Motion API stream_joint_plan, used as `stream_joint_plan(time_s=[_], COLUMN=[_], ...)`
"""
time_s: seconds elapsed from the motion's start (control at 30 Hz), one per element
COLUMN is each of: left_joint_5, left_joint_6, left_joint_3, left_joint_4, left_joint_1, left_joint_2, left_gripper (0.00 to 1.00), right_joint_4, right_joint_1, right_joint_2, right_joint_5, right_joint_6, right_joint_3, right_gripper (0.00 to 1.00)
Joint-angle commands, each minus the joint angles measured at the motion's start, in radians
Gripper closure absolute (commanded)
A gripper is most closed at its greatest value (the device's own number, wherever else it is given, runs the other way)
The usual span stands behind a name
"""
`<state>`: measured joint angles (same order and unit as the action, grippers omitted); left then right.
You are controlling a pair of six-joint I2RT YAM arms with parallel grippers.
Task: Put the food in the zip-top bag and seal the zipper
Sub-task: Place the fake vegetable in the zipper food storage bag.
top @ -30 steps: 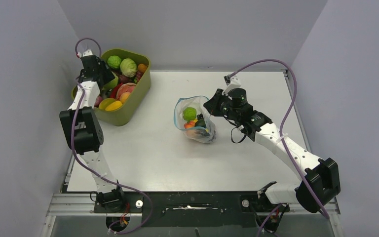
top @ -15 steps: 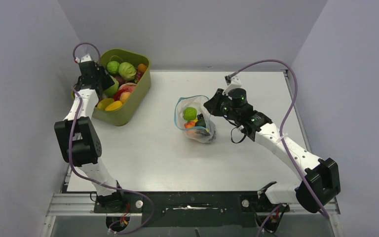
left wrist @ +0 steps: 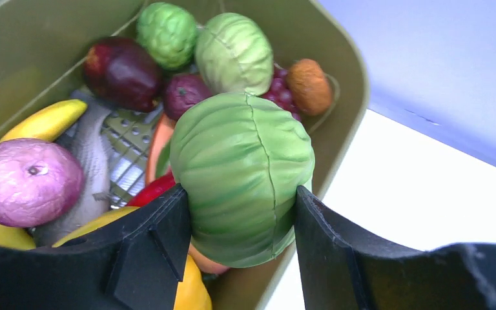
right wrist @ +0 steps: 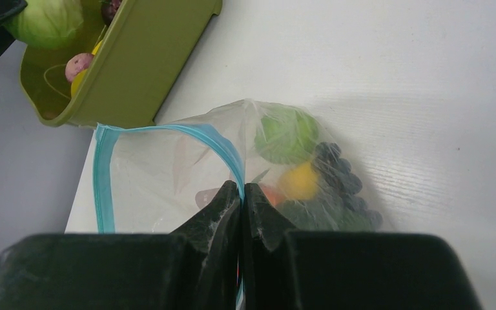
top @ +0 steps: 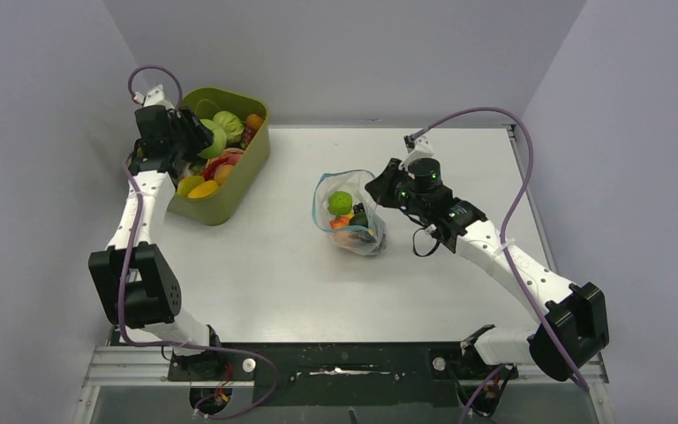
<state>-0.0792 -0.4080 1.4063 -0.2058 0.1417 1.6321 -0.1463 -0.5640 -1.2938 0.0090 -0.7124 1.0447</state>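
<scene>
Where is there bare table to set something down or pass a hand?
Free: the wide stretch between the table's near edge and the zip-top bag; the gap between tub and bag; the far right corner behind the right gripper. Crowded: inside the tub, packed with food, where the left gripper holds a cabbage.

Tub (top: pixel 240 190) sits at the far left corner by the wall, packed with food. The left gripper (left wrist: pixel 240 206), clamped on a cabbage (left wrist: pixel 242 148), takes up the room above it. 1 open lane of table (top: pixel 274 265) runs between tub and bag (top: pixel 357 240), nothing standing in it. The bag mouth gapes toward the tub, zipper (right wrist: pixel 103 174) loop wide. The right gripper (right wrist: pixel 241 194) pinches the mouth's right rim, so that arm blocks entry from the right. Food fills the bag's bottom.
</scene>
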Motion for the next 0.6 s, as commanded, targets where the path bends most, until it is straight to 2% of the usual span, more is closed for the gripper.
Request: stream_joint_plan(time_s=[0.0, 0.2, 0.57], left_joint_5=[-0.117, -0.293, -0.491], left_joint_6=[-0.029, -0.072, -0.177], left_joint_3=[-0.019, -0.099, -0.183], left_joint_4=[0.063, 0.089, 0.155], left_joint_1=[-0.016, -0.030, -0.132], left_joint_2=[-0.122, -0.179, -0.280], left_gripper=[0.59, 0.60, 0.60], right_joint_4=[0.018, 0.042, -0.013], right_joint_1=[-0.006, -0.005, -0.001], right_joint_2=[0.026, 0.010, -0.058], right_joint_5=[0.033, 0.031, 0.008], right_joint_6=[-0.001, -0.040, -0.015], right_joint_3=[0.046, 0.035, 0.133], right_gripper=[1.00, 0.99, 0.99])
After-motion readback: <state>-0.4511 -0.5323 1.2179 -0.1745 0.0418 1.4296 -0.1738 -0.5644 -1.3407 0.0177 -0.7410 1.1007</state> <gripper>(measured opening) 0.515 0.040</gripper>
